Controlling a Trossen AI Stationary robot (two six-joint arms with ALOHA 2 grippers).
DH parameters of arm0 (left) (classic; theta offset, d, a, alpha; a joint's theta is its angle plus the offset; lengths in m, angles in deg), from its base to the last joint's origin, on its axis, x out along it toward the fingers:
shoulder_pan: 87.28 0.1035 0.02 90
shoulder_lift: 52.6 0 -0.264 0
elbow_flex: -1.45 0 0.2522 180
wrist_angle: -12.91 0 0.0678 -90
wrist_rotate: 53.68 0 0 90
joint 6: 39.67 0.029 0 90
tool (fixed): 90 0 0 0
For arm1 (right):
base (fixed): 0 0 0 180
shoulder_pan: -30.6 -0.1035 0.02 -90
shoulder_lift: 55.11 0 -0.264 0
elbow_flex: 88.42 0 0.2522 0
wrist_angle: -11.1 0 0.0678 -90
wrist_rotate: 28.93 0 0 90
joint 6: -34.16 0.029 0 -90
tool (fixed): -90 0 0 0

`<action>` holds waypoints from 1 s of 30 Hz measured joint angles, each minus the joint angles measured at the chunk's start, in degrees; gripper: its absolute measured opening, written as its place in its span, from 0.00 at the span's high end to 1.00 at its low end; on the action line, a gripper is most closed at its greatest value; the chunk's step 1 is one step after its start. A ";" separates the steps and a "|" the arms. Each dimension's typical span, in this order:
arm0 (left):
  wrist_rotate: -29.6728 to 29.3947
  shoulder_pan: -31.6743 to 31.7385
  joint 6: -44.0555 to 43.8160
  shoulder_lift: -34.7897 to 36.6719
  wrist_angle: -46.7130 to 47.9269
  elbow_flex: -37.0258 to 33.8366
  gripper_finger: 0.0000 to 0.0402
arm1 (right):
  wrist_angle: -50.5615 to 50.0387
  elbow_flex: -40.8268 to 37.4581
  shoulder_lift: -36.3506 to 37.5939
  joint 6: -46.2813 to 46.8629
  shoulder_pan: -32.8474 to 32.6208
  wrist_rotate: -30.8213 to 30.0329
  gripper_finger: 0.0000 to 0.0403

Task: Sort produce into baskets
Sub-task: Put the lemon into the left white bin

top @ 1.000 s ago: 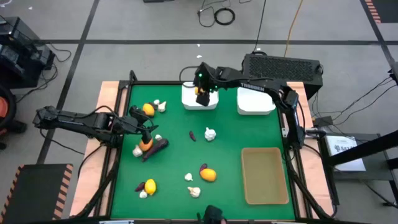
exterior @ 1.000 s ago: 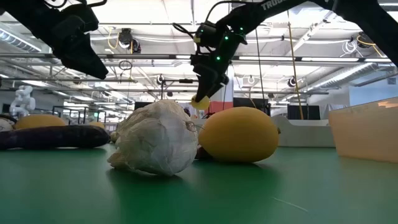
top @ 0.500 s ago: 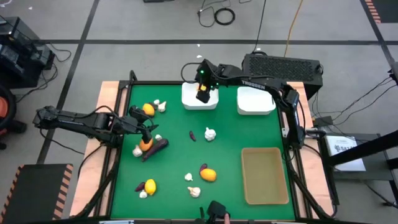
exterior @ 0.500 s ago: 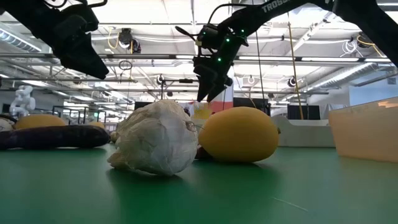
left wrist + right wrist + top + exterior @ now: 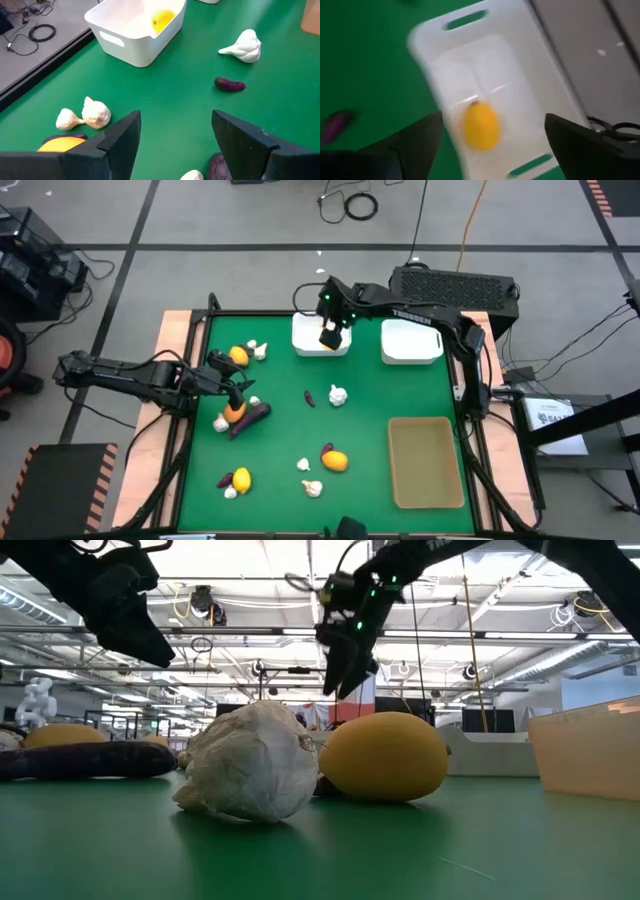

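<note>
My right gripper hangs open above the left white basket. A yellow fruit lies on that basket's floor, clear of the fingers. My left gripper hovers open over an orange fruit and a long purple piece at the table's left. Between its fingers in the left wrist view green table shows, with a garlic bulb and the edge of a purple piece at the bottom. More produce lies on the mat: a garlic bulb, a small purple piece, an orange fruit. The second white basket and the tan tray stand to the right.
A black box with a grille stands behind the far edge. More fruit and garlic lie at the far left and near the front edge. In the low view a garlic bulb and a yellow fruit sit close to the camera.
My right gripper has opened and let go of the yellow fruit, which has dropped into the left white basket. The gripper has then risen a little above the basket.
</note>
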 joint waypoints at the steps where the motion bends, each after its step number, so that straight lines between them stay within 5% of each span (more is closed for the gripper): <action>1: -0.50 0.36 -0.84 0.02 -0.01 0.00 0.37 | -1.23 0.01 0.67 0.49 -0.76 0.21 0.15; 9: -1.97 6.65 -2.04 0.02 2.22 0.00 0.37 | -8.41 -1.07 7.13 7.23 -9.85 0.15 0.17; 15: -1.87 13.26 -3.48 0.02 5.34 0.00 0.37 | -4.81 -11.33 14.34 10.42 -19.16 -0.51 0.21; 24: 10.78 17.45 -2.27 0.00 3.07 0.00 0.37 | 26.49 -37.17 28.21 16.38 -32.40 -6.05 0.22; 30: 25.45 17.46 -1.04 -0.31 3.31 1.73 0.37 | 54.26 -50.76 29.56 14.18 -37.23 -6.19 0.22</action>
